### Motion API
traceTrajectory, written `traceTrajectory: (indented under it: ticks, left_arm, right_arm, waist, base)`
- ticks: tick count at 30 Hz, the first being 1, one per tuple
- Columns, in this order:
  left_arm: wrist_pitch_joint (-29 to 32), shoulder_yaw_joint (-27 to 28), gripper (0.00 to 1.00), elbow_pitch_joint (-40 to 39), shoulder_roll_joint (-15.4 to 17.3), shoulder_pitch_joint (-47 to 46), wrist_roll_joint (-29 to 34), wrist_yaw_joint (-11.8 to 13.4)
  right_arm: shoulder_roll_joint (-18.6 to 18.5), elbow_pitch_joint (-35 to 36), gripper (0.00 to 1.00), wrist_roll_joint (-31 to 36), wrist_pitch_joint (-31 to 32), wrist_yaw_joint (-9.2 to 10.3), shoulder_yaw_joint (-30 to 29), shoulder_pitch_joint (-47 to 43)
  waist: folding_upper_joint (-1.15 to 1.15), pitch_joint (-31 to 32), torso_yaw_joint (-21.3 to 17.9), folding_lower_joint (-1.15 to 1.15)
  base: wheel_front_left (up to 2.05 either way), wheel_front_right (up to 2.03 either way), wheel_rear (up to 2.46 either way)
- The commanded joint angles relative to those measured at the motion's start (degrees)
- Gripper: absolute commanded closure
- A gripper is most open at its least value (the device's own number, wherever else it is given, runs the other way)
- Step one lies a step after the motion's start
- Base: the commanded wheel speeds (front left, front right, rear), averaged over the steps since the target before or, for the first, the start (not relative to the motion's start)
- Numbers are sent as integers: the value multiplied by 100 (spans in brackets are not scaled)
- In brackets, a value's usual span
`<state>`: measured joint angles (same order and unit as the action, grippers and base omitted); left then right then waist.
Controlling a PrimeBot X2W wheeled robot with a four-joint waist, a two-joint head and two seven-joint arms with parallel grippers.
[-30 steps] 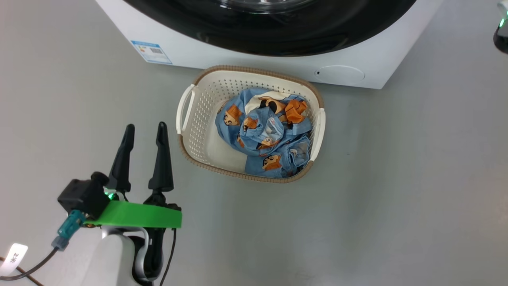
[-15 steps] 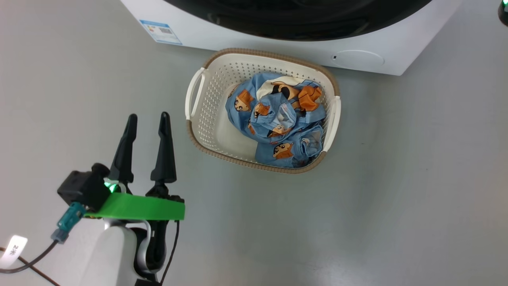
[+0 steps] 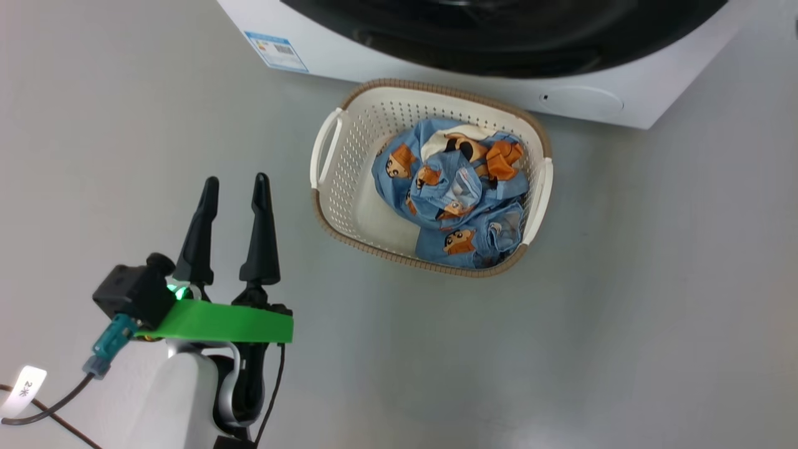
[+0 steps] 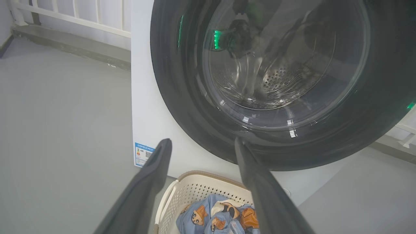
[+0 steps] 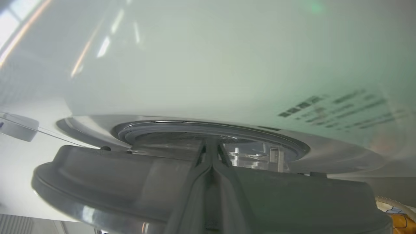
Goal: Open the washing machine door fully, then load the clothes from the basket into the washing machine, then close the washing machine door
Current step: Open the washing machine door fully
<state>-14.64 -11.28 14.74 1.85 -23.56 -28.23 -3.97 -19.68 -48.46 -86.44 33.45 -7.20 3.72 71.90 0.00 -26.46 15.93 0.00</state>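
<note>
Basket with clothes right of spread left jaws, apart; right jaws pressed together.

One washing machine, one round door, one basket, two handles, one heap of bear clothes, one blue sticker

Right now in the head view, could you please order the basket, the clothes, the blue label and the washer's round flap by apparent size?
1. basket
2. clothes, lying inside it
3. round flap and blue label: look about alike, so unranked
</note>
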Motion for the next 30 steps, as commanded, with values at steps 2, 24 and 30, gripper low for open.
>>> traceTrajectory:
  ticks: [2,24,30]
  left_arm:
    - [-36,162,0,-90,103,41,8,32]
    - [-36,436,0,328,103,805,383,-111]
    - [-36,484,0,375,103,1002,424,-110]
  right_arm:
    - [186,209,100,-116,157,-29,60,-240]
    - [749,1205,100,-575,632,-29,82,-2729]
    - [854,1621,100,-632,727,-29,100,-3402]
  waist:
    - [0,188,10,0]
    - [0,1566,88,0]
    - [0,1866,330,0]
  base:
    - [0,0,0]
    - [0,0,0]
    - [0,0,0]
